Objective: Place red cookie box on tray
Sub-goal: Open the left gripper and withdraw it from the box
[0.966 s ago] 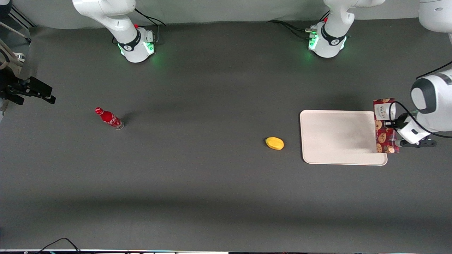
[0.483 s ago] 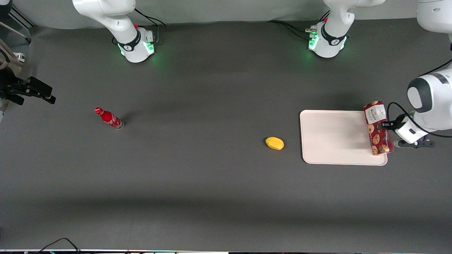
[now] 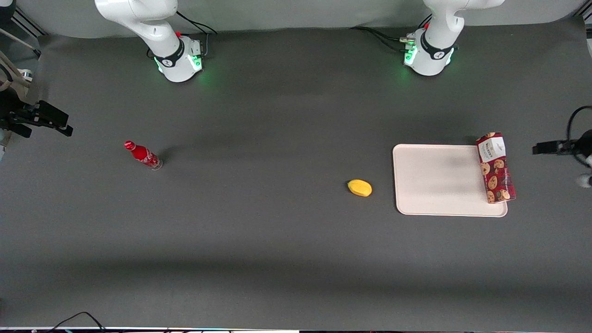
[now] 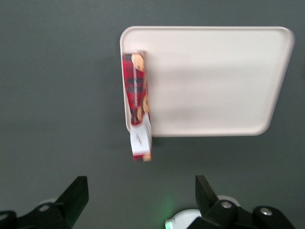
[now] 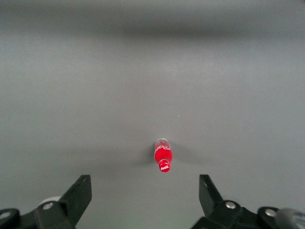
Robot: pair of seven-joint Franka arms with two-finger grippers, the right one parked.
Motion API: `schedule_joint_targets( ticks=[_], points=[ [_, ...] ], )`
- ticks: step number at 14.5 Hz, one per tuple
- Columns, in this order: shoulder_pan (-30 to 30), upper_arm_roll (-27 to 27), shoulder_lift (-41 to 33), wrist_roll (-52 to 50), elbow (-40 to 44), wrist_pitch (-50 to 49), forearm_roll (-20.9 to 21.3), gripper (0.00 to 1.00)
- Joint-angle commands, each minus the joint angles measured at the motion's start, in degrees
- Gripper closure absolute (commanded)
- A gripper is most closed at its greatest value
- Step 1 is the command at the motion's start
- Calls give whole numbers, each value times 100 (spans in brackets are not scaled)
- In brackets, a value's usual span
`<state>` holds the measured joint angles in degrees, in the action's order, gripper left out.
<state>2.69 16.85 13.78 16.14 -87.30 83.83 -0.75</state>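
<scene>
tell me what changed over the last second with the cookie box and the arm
The gripper carried the red cookie box onto the tray at the edge toward the working arm's end, let it go, and pulled back toward that end of the table. Its jaws now stand open, apart from the box, which lies along the tray's rim with one end overhanging. The tray, yellow fruit and red bottle stayed put.

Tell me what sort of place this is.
Probably a robotics lab bench: two white arm bases bolted to a dark grey table, with staged props, a red cookie box on the tray edge, a bottle. The left hand, open, hangs apart from the box.
</scene>
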Motion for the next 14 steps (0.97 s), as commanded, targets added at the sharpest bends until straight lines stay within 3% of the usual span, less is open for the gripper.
schedule_joint_targets(
  ticks=[1, 5, 9, 11, 14],
  points=[
    [-14, -321, -5, -137, 1214, -1419, 13, 0],
    [-22, -1200, -910, -1383, 760, -1966, 127, 0],
    [-23, -1413, -2359, -1456, -969, -1161, 136, 0],
    [-23, -1413, -2468, -1465, -1088, -887, 232, 0],
    [-23, -1413, -1969, -1394, -501, -999, 312, 0]
  ],
)
